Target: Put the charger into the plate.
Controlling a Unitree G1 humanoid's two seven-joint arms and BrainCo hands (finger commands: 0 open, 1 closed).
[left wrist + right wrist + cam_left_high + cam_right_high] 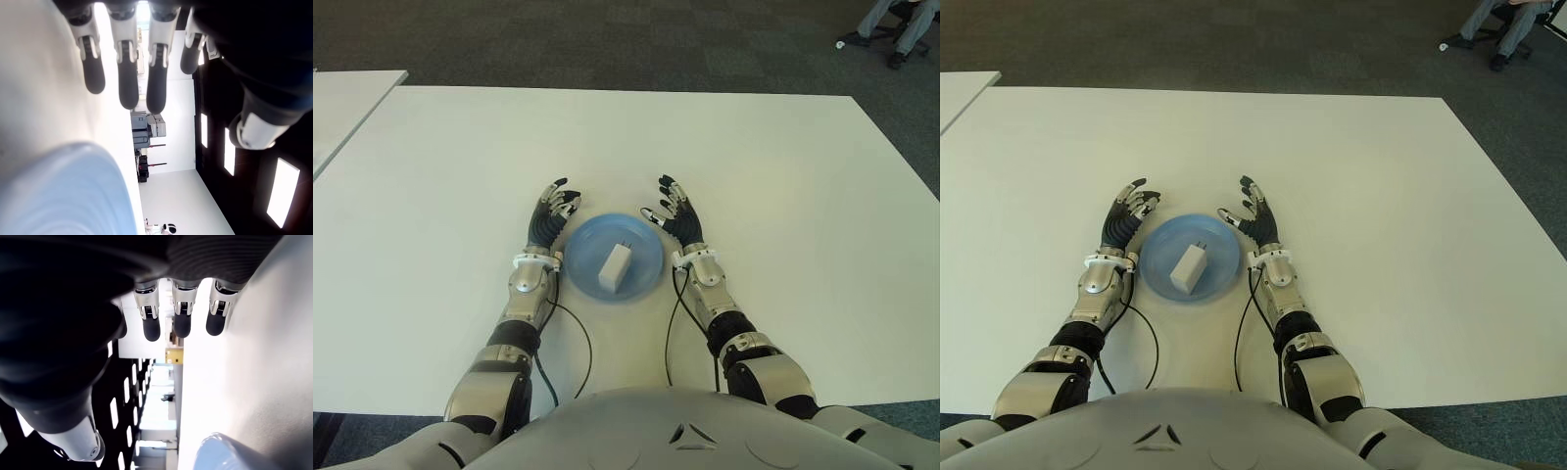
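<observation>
A white charger (614, 266) lies inside the blue plate (643, 279) near the table's front middle, its prongs pointing away from me. My left hand (553, 212) shows just left of the plate, fingers spread and holding nothing. On the plate's right side shows my right hand (673, 211), also open and empty. In the left wrist view the plate's rim (63, 191) appears below straight fingers (128, 73). The right wrist view shows the rim (230, 453) and extended fingers (182, 313).
The white table (754, 176) stretches wide around the plate. A second white table (342, 103) stands at the far left. Dark carpet lies beyond, with a person's legs (891, 24) at the far right corner. Cables (573, 338) trail from both wrists toward me.
</observation>
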